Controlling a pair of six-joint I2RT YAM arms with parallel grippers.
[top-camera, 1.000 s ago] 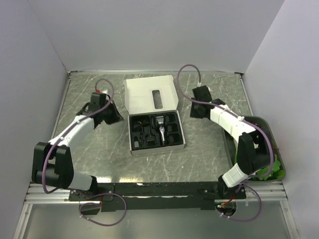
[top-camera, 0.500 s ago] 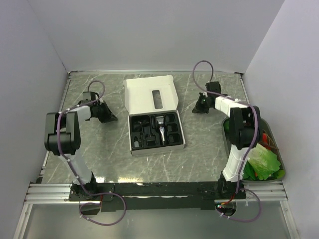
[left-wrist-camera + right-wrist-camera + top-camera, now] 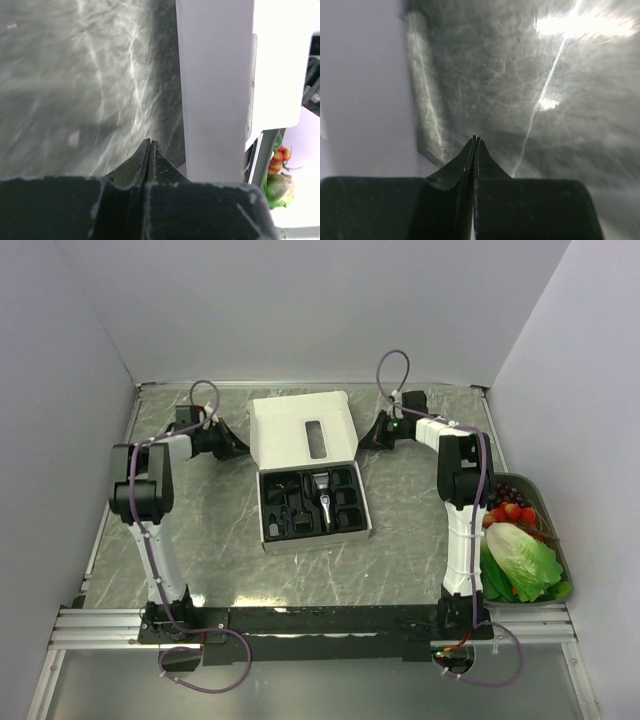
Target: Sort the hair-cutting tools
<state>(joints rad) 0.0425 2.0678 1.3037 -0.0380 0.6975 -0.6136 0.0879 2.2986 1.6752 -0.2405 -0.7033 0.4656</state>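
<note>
Ahead of the left gripper (image 3: 149, 146), table (image 3: 75, 80) smeared, no veining sharp. Just right of the tips, white box lid (image 3: 215, 85) cut off by the top edge, far end unseen. Farther right, dark shape (image 3: 312, 75) clipped at the side, too little shown to name. Below it, produce (image 3: 277, 169) tiny and soft. Ahead of the right gripper (image 3: 475, 141), blurred, glare-washed stone. To its left, pale surface (image 3: 360, 90), blurred and cut by the edge. From above, between both grippers, attachments (image 3: 300, 525) black on black tray (image 3: 272, 502), too small to count or tell apart. Well to the right of the right gripper, bin (image 3: 545, 502) partly hidden by the arm.
</note>
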